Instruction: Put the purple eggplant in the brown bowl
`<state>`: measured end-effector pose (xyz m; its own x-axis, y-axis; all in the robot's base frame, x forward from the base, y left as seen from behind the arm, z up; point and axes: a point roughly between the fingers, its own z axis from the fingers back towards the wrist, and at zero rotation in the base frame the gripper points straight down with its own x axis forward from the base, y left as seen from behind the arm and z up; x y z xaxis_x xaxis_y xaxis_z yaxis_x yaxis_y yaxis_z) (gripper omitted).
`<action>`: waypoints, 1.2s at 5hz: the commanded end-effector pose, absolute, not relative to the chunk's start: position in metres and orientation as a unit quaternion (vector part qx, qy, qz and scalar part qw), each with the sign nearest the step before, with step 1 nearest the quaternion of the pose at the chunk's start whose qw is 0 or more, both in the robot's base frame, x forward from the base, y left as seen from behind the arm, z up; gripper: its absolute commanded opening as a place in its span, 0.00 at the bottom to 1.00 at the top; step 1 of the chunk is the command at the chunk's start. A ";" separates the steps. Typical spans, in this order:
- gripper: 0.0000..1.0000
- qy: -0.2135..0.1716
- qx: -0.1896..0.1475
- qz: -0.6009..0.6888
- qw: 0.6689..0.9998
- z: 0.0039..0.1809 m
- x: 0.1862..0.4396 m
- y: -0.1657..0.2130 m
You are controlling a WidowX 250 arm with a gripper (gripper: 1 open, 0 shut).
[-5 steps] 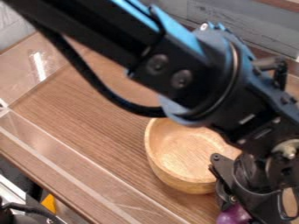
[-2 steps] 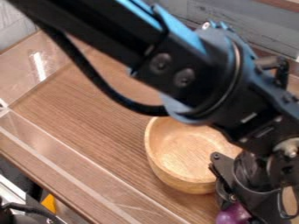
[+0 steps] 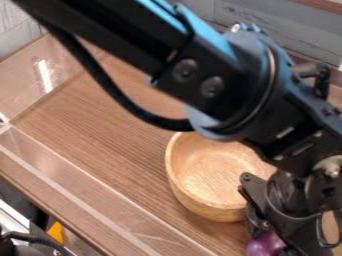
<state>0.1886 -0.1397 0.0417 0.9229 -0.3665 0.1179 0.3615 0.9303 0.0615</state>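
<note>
The black arm [image 3: 201,75] fills the upper right and hangs over the far rim of the brown bowl [image 3: 214,180], blocking the way in from that side. The bowl's near-left rim is uncovered. The wooden counter [image 3: 100,150] left of the bowl lies bare up to a clear wall [image 3: 40,170].

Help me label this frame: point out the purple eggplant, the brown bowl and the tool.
purple eggplant [image 3: 266,243], camera view, its visible purple end.
brown bowl [image 3: 185,195], camera view, near-left rim.
tool [image 3: 283,232], camera view, between its fingertips.
</note>
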 end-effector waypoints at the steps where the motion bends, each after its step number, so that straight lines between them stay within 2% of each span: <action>1: 0.00 -0.061 0.026 -0.178 0.982 0.042 0.192 -0.134; 6: 0.00 -0.051 0.037 -0.173 0.983 0.042 0.194 -0.128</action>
<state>0.1902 -0.1328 0.0417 0.9281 -0.3620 0.0871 0.3550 0.9309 0.0861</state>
